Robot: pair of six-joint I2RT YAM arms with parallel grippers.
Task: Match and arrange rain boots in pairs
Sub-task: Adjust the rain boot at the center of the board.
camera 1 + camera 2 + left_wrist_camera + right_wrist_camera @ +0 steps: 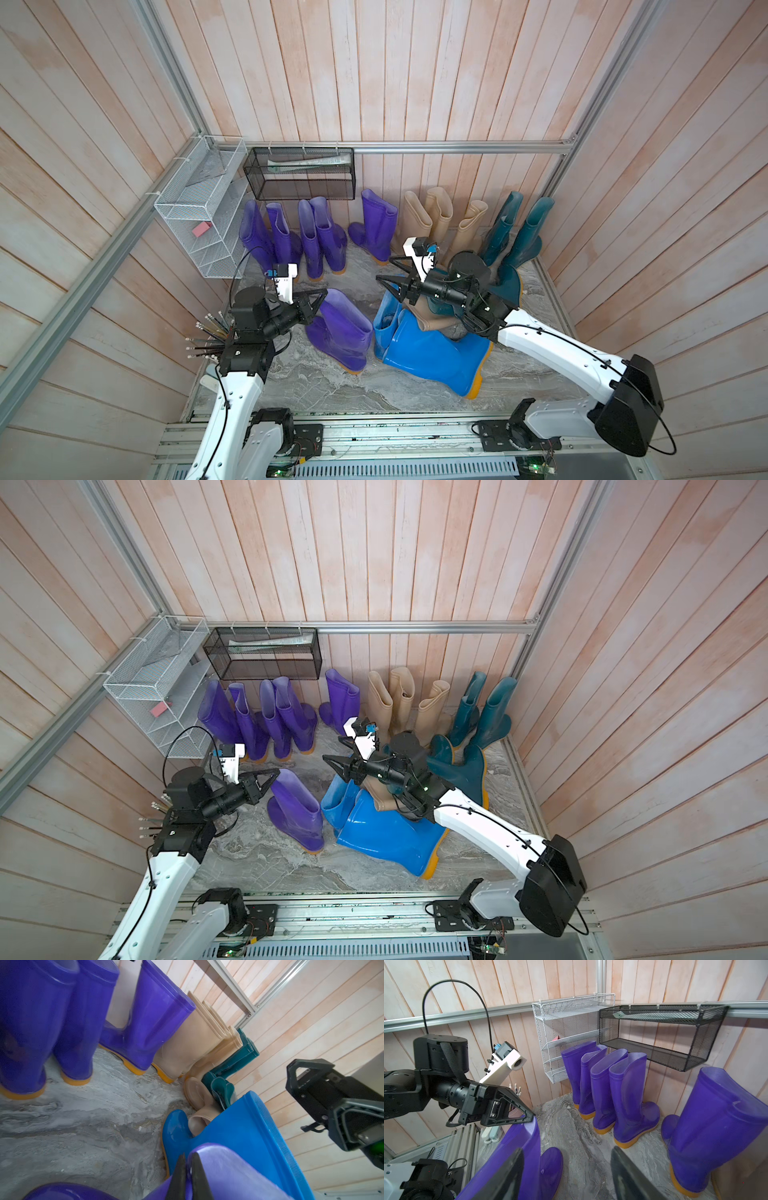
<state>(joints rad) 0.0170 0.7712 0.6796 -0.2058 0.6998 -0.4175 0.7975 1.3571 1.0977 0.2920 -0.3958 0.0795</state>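
Left wrist view: left gripper [188, 1157] pinched the cuff of the loose purple boot [228, 1167], mid-floor beside the blue boots [424, 353]; right gripper [384, 269] gaped empty. We judged pairing underway: next, stand it by the lone purple boot [376, 224].

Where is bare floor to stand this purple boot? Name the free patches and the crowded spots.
Free: the front strip of floor between the rail, the gripped purple boot and the blue boots; and the middle patch between it and the lone purple boot. Crowded: the heap of blue, beige and teal boots, and the back-wall row.
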